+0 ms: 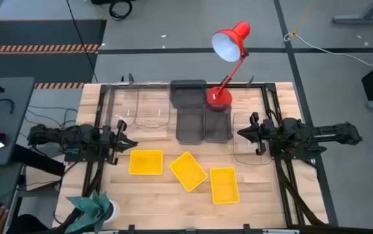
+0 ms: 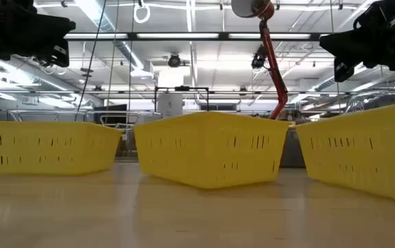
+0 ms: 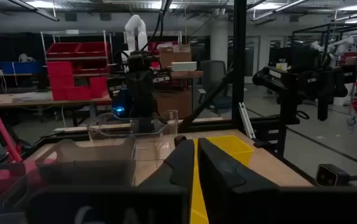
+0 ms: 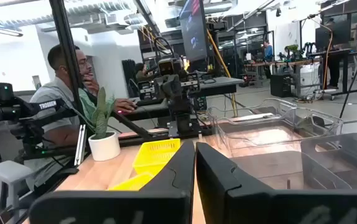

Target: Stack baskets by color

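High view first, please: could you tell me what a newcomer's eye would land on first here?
Probably the red desk lamp at the table's far edge, its shade tilted up beyond the dark grey baskets clustered mid-table. Next come the three yellow baskets spread separately along the near side, the middle one turned at an angle. The left pincer and right pincer hang shut at either side, holding nothing.

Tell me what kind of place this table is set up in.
Most likely a robotics lab or workshop: workbenches with red storage bins line the room, a person sits at a computer desk beside the table, and a white robot arm stands behind it.
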Robot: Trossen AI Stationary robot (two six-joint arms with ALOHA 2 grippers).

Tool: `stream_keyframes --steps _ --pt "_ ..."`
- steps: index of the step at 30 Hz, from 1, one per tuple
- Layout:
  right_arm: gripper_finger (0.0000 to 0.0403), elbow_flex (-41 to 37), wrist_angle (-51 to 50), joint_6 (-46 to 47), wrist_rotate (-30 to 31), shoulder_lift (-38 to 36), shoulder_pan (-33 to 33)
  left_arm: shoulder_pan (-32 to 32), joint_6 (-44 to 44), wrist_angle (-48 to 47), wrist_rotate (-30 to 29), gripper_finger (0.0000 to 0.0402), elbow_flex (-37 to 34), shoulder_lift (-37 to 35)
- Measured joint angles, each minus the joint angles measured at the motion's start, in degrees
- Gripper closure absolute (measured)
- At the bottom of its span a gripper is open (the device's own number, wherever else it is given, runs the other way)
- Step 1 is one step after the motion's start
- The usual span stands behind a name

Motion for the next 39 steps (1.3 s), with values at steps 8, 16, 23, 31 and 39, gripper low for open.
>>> stream_keyframes --steps 8,16,23,31,39 --pt "0.0383 0.01 0.00 0.00 0.00 0.00 -0.01 -0.02 0.02 0.02 0.00 0.0368 0.00 -0.02" --pt "0.0383 0.00 0.00 0.01 0.00 0.00 -0.01 -0.02 0.00 0.02 0.00 0.0369 0.00 0.00" --pt "0.0383 0.00 0.00 0.00 0.00 -0.02 0.00 0.00 0.00 0.02 0.00 0.0372 0.00 0.00" --pt "0.0383 0.02 0.00 -0.01 0.00 0.00 0.00 -0.01 0.00 0.01 -0.01 0.0367 0.00 0.00" --pt "0.0383 0.00 0.00 0.01 0.00 0.00 -0.01 -0.01 0.00 0.01 -0.01 0.0376 0.00 -0.01"
